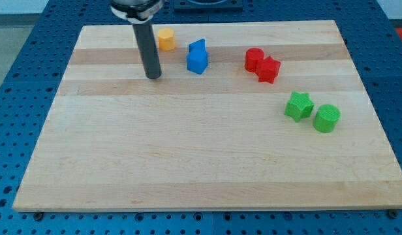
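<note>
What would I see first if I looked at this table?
My tip, the end of a dark rod, stands on the wooden board near the view's top, touching no block. The orange block and blue block sit just to its right. Farther right are two red blocks and two green blocks.

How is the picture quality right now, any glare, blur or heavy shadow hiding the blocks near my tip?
Camera view: lighting is even and soft, with no glare on the wooden board. Shadows are faint, just small dark patches beside my tip and under the blocks. Edges look slightly soft, yet the orange block and blue block to the tip's right read clearly, nothing hidden.
</note>
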{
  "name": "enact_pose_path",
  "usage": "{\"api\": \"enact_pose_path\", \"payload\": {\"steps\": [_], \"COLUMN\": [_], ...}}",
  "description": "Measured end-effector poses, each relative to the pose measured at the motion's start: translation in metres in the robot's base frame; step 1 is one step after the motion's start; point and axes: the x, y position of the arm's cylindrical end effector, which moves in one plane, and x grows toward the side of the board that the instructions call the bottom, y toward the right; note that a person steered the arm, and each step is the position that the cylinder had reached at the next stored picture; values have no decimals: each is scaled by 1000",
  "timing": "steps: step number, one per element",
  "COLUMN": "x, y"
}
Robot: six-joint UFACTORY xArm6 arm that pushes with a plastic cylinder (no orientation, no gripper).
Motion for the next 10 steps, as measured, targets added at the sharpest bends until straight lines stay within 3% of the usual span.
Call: {"api": "enact_pose_path", "payload": {"steps": [2, 10], "x": [20, 4], "y": [41, 41]}}
